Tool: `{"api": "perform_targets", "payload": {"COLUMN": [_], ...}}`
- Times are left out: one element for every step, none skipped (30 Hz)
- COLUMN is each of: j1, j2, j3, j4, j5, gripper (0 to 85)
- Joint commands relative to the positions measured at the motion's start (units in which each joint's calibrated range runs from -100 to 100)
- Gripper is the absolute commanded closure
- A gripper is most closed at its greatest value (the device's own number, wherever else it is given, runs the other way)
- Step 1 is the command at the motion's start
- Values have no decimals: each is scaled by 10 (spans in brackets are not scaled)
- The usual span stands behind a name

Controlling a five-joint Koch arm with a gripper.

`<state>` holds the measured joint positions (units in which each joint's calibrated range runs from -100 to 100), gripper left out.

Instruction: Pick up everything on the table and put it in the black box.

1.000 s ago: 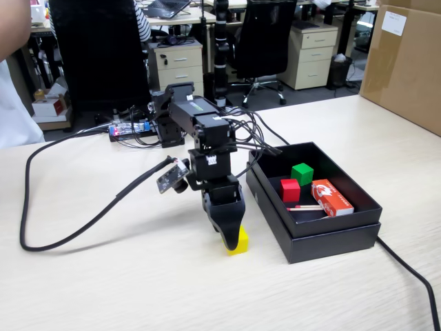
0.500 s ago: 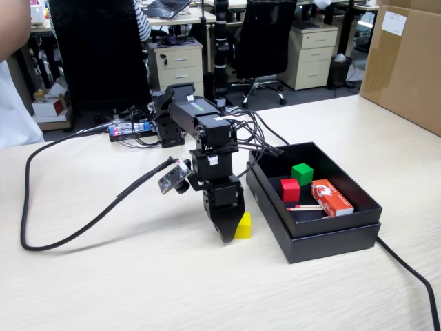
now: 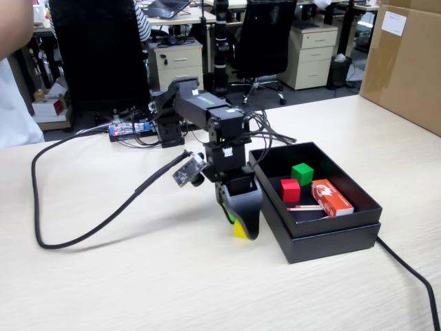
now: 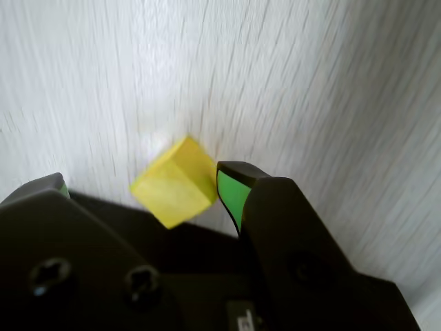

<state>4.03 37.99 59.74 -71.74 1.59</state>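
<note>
- The tool (image 3: pixel 240 231) hangs low over the beige wood-grain desk (image 3: pixel 138 276), pointing down, its jaws parted well wider than the cube, with the yellow cube (image 3: pixel 238 229) between them.
- In the wrist view the tool (image 4: pixel 141 186) shows one green-lined fingertip (image 4: pixel 231 189) touching a side corner of the yellow cube (image 4: pixel 176 189); the other tip stands well clear of the cube's opposite side, so the cube is not held.
- The cube is turned diagonally to the jaws in the wrist view, one corner towards the green-lined tip and another pointing away from the tool; being a cube, it has no long axis.
- In the fixed view only a small yellow wedge of the cube shows below the black jaws, at desk level; whether it rests on the surface cannot be told.
- The black box (image 3: pixel 331 238) stands on the desk just to the right of the tool in the fixed view, its long axis running from near right to far left.
- Inside the box lie a red cube (image 3: pixel 290 189) and a green cube (image 3: pixel 302 173), close together, with an orange-red matchbox (image 3: pixel 331 197) beside the red cube and a matchstick (image 3: pixel 306 207) in front of it.
- A black cable (image 3: pixel 89 224) loops across the desk on the left; a brown carton (image 3: pixel 406 62) stands at the far right.
</note>
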Motion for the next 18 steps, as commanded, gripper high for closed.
{"api": "perform_targets", "payload": {"j1": [8,9,9,9,8,8,7,6,5,5,4,3,3,3,2,2,2,3], "j2": [-68,-65,-62,-48,-44,-42,-40,-36,-33,-29,-25,-18,-10,-2,6,14,21,27], "j3": [24,24,24,24,22,21,21,21,21,22,21,21,20,20,19,19,19,19], "j4": [3,3,3,3,3,3,3,3,3,3,3,3,3,3,3,3,3,3], "j5": [6,7,7,7,7,7,7,7,7,7,7,7,6,5,4,4,3,3], "gripper": [411,411,411,411,411,411,411,411,411,412,412,414,418,419,422,440,460,487]}}
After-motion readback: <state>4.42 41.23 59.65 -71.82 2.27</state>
